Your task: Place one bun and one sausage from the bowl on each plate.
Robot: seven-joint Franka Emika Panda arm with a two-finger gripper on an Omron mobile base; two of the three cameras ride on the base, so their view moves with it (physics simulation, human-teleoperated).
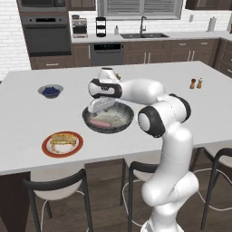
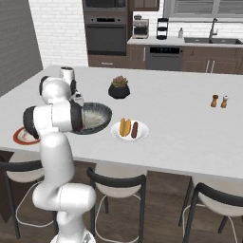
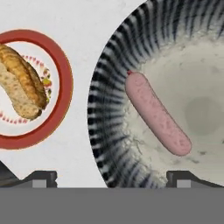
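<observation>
2 plates (image 1: 46,151) (image 2: 141,135), 2 buns (image 1: 63,139) (image 2: 125,126), 2 sausages (image 1: 100,123) (image 2: 135,129).

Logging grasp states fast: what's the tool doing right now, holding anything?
Tool: open, holding nothing; it hovers over the bowl, where the sausage lies untouched.

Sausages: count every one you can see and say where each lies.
2. One pink sausage lies in the bowl; one darker sausage lies beside a bun on the white plate. The arm may hide others.
</observation>
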